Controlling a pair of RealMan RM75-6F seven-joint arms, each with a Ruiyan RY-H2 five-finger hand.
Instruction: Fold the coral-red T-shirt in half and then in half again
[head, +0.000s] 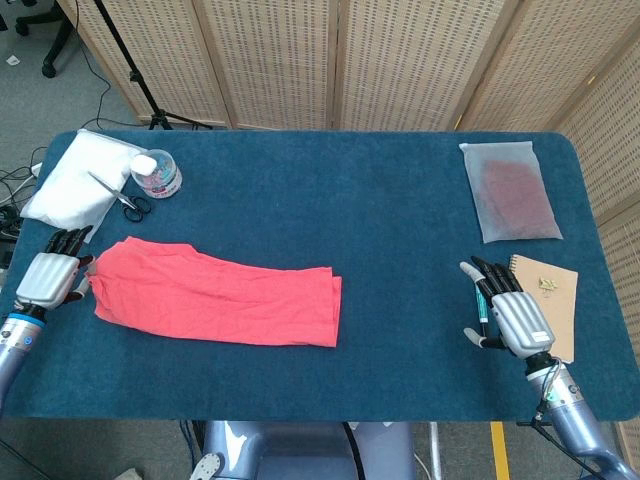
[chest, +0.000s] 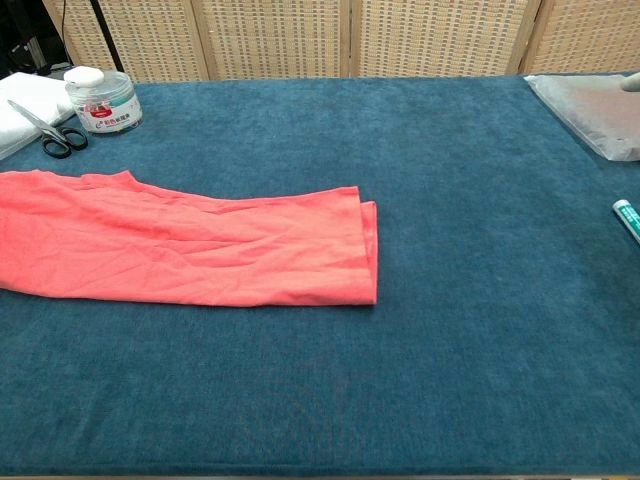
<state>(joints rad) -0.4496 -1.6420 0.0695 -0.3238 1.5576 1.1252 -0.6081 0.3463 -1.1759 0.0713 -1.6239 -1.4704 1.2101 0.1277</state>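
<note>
As the coral-red cotton T-shirt lies now, it forms a long flat band with stacked edges at its 3 o'clock end, which suggests the first fold is complete and the second remains. It sits in the table's 8 o'clock sector. At its 9 o'clock end the left hand appears to pinch the cloth edge, though the contact is too small to confirm. Near 4 o'clock the right hand hovers palm-down, fingers slightly spread, holding nothing, with a teal pen below its fingers. A dark blue carpet-like table cover supports everything. Woven wicker screen panels close off the room at 12 o'clock.
</note>
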